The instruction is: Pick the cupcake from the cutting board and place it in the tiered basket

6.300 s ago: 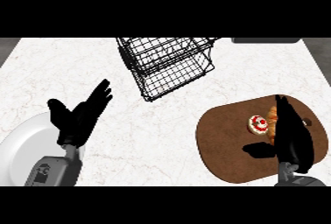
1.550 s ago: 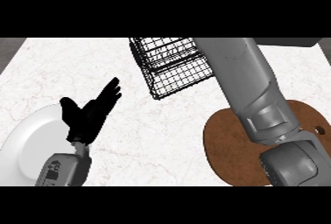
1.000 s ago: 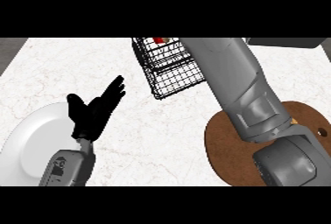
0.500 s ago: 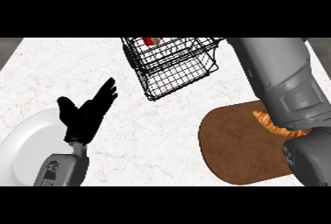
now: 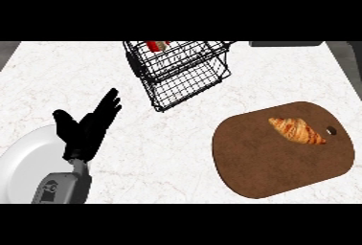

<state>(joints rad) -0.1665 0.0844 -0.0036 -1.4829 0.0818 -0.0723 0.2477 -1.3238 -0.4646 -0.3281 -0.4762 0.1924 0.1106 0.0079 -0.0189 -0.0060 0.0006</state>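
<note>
At the lower left, the left robot hand (image 5: 84, 131) is seen with fingers spread straight and apart, holding nothing, raised over the rim of a white plate (image 5: 25, 167) on the bench (image 5: 63, 76). To the right, a croissant (image 5: 297, 130) is laid on the brown cutting board (image 5: 272, 165). Farther back, the cupcake (image 5: 157, 45) is seen inside the black tiered basket (image 5: 185, 76), near its far edge.

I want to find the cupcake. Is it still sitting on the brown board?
No, the cutting board holds only a croissant; the cupcake shows up in the tiered basket.
</note>
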